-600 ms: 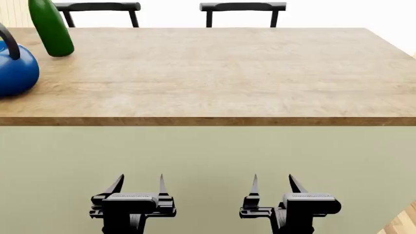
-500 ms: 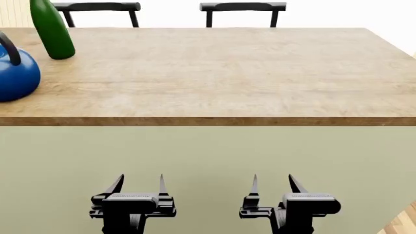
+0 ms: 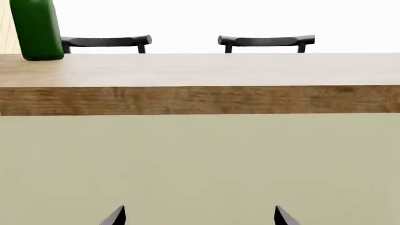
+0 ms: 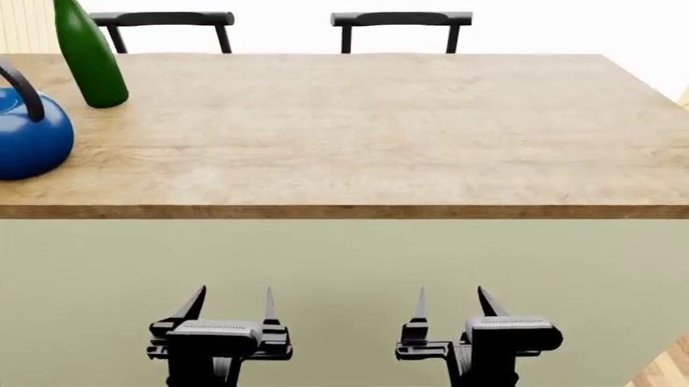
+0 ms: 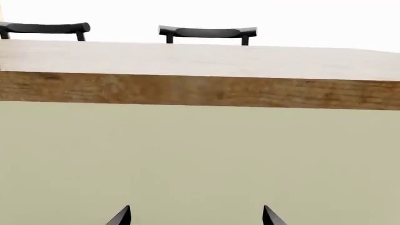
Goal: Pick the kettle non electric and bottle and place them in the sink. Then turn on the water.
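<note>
I see the kettle (image 4: 31, 133) and bottle (image 4: 90, 56) on the counter (image 4: 366, 121), far left, well above and apart from my left gripper (image 4: 229, 306) and right gripper (image 4: 450, 305), both empty with jaws spread. Two chairs (image 4: 401, 20) stand behind. The counter now sits slightly lower in view.

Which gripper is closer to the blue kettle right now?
Left. The left gripper hangs open below the counter edge, down and right of the kettle. The right gripper, also open and low, sits farther across toward the counter's other side.
</note>
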Tool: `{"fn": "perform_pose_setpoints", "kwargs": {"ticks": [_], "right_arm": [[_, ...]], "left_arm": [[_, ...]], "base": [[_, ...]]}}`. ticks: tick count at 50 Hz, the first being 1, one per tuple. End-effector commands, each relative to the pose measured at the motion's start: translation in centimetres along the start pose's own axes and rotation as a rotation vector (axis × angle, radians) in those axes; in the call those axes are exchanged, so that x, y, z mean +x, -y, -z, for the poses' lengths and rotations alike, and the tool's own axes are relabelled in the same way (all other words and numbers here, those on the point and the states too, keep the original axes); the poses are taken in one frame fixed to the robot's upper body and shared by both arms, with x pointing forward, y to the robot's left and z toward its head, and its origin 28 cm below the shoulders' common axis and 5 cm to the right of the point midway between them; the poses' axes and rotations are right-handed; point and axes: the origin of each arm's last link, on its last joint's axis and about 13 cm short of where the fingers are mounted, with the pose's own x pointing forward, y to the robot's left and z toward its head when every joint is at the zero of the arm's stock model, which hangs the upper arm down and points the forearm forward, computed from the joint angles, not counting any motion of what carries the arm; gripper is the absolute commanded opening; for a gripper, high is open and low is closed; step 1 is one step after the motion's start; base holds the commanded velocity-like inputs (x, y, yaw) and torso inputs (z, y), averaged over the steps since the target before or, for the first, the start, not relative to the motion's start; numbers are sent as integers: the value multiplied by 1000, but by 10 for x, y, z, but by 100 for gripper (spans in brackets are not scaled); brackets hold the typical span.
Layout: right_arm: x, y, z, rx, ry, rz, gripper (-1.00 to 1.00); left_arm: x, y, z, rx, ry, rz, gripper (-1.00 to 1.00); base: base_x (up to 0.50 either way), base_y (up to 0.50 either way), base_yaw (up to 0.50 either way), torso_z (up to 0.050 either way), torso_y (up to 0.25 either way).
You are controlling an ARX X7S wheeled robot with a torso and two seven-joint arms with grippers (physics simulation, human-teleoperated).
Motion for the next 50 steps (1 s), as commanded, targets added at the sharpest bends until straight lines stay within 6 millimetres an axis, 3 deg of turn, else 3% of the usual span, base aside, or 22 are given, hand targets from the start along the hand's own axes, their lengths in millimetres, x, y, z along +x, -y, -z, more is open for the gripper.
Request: {"fn": "perform_pose_setpoints", "kwargs": {"ticks": [1,21,39,46,50], "right_arm": [[4,3,-15,-17,0,22,100],[33,17,-93,-81,101,51,100],[79,44,-221,-184,163,40,100],[94,65,-282,-252,177,42,100],[106,75,-307,-284,167,53,100]], "left_arm": [[0,-1,-11,21,36,42,100],[20,-13,-97,85,132,86,100],[67,-33,-217,142,183,71,100],[100,-38,-270,112,179,21,100],[120,-41,-293,129,167,-15,100]], "base": [[0,0,0,50,0],[0,0,0,50,0],[0,0,0,50,0],[0,0,0,38,0],[0,0,0,0,0]]}}
